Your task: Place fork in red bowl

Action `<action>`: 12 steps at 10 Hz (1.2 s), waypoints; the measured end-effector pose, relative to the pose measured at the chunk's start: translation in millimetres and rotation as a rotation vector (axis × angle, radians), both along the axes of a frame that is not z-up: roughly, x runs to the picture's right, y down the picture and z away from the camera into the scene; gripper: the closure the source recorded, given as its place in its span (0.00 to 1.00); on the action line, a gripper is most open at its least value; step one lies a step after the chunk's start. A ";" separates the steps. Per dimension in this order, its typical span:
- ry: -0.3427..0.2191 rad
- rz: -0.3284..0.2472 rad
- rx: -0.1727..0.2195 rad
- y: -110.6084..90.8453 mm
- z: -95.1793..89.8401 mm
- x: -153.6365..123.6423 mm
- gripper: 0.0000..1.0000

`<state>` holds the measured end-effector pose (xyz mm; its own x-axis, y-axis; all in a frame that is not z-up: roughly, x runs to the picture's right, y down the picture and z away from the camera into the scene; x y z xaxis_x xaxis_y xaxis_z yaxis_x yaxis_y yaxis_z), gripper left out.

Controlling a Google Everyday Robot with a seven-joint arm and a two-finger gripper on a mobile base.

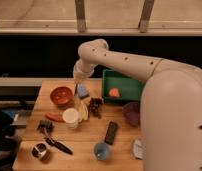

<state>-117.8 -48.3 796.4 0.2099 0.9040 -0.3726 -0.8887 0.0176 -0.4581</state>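
Wooden table bears the red bowl, the gripper (jaws pressed together) seemingly hovering beside.

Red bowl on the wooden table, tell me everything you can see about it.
The red bowl is round and shallow, red-orange at the rim with a darker inside, plain and smooth-looking. It stands upright on the table, toward the back left. I can make out nothing inside it. The gripper, shut, hangs just right of its rim, beside a blue object; it does not touch the bowl.
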 end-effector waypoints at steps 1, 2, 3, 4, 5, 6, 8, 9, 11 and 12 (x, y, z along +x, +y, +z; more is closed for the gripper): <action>-0.029 -0.006 -0.008 1.2 5.6 -15.9 1.00; -0.051 -0.009 -0.013 1.7 10.0 -24.8 1.00; -0.071 -0.014 -0.018 2.0 14.3 -32.0 1.00; -0.085 -0.018 -0.020 1.9 16.2 -37.5 1.00; -0.103 -0.026 -0.029 4.0 19.1 -46.0 1.00; -0.120 -0.034 -0.042 7.4 23.5 -55.5 1.00; -0.144 -0.046 -0.072 16.8 39.4 -71.3 1.00; -0.152 -0.051 -0.091 22.5 48.0 -77.3 1.00; -0.172 -0.065 -0.135 34.4 64.5 -91.6 1.00; -0.176 -0.069 -0.147 37.1 67.3 -94.4 0.97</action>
<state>-212.2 -11.2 863.7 0.3428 0.8240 -0.4511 -0.7938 -0.0027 -0.6082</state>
